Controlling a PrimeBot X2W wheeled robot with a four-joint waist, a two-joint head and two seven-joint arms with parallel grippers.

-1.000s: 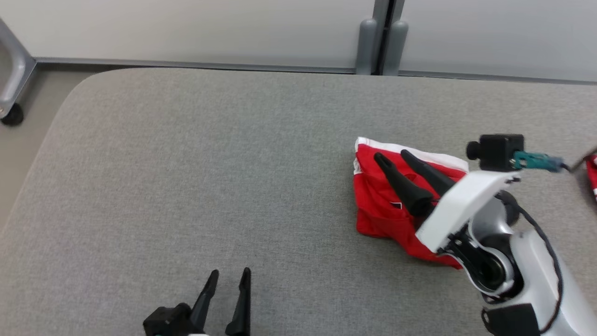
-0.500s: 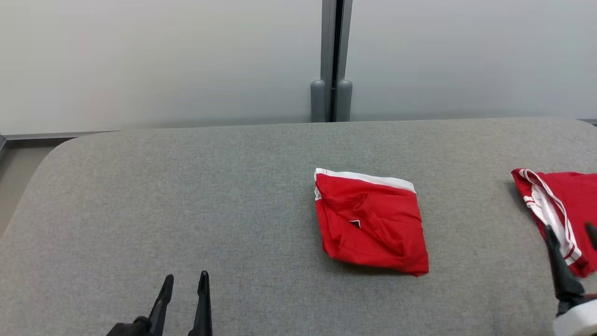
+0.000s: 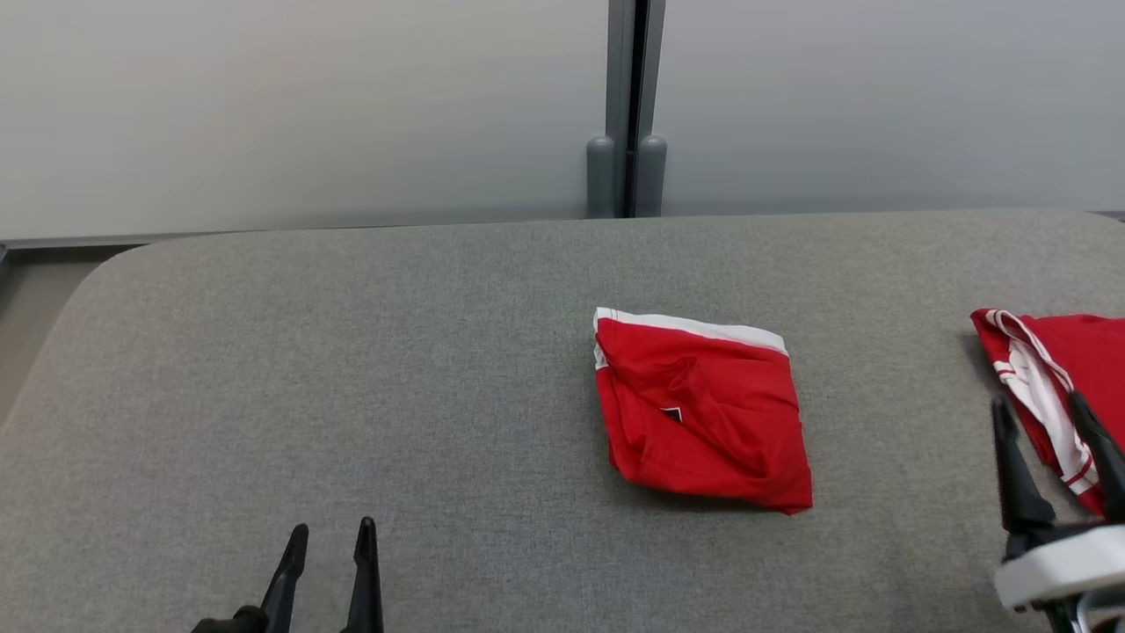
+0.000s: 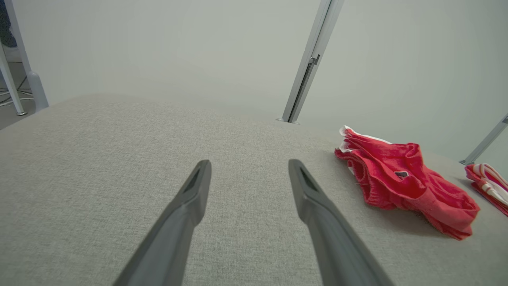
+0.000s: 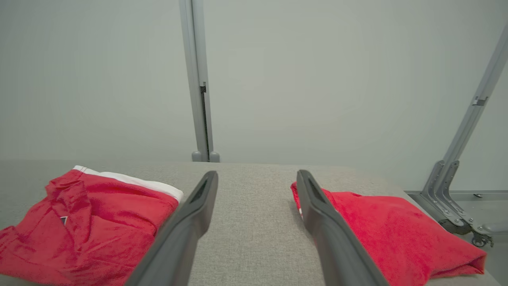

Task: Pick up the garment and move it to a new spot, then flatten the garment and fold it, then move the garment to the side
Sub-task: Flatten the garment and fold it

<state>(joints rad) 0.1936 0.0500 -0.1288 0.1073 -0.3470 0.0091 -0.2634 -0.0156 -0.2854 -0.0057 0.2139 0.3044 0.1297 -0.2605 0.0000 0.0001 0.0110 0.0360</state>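
Right claw [image 3: 1035, 402] one second ago on folded red garment with white band [image 3: 703, 409]; now pulled away to lower right, released, empty. Left claw [image 3: 332, 525] released, idle. Garment lies centre-right on grey fabric table [image 3: 352, 352]. Fold seems done; move aside probably complete.

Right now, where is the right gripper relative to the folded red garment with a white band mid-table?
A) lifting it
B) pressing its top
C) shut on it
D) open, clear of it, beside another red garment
D: the right gripper stands open beside the second red garment, apart from the folded red garment with the white band.
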